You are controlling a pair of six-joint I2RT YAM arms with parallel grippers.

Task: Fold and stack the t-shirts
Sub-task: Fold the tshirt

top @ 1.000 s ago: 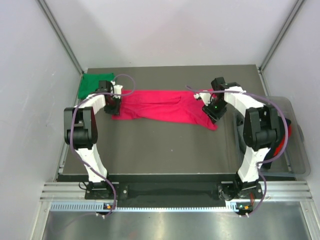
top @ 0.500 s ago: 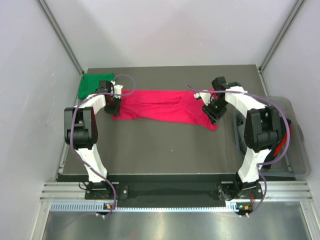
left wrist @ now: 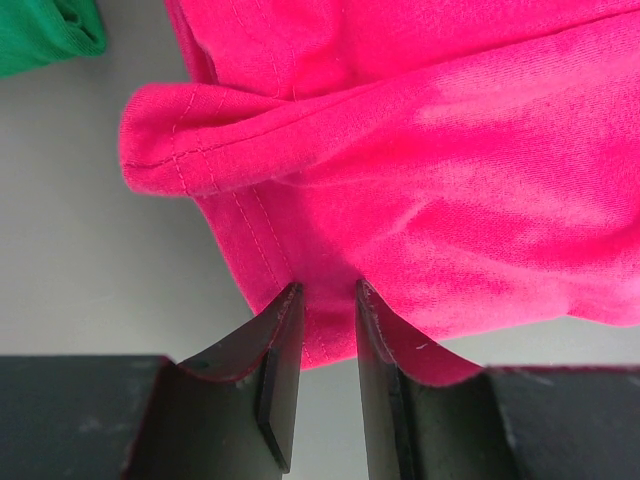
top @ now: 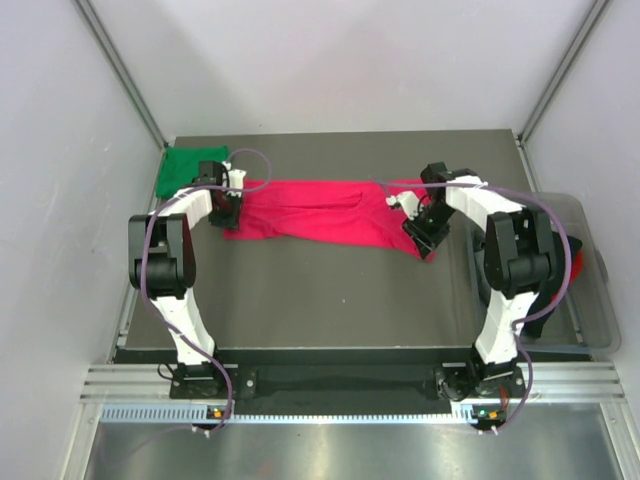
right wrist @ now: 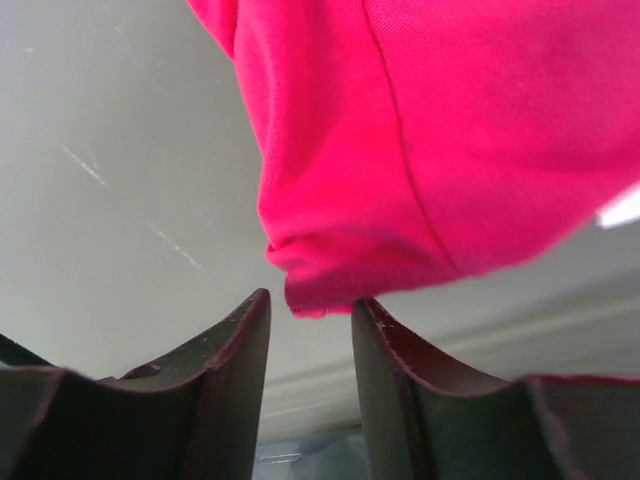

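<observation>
The grey table (top: 330, 290) carries the pink shirt (top: 320, 212), which is stretched in a long band from the left gripper (left wrist: 325, 290) across to the right gripper (right wrist: 308, 300). A clear bin (top: 592, 300) stands on the right gripper's outer side, by the table's edge. The green shirt (top: 185, 168) lies folded just beyond the left gripper, on its outer side, near the pink shirt's end. The left gripper's fingers are partly open, with the pink shirt's hem at the gap between them, not yet pinched. The right gripper's fingers stand partly apart, with a corner of the pink shirt at their tips, not pinched.
</observation>
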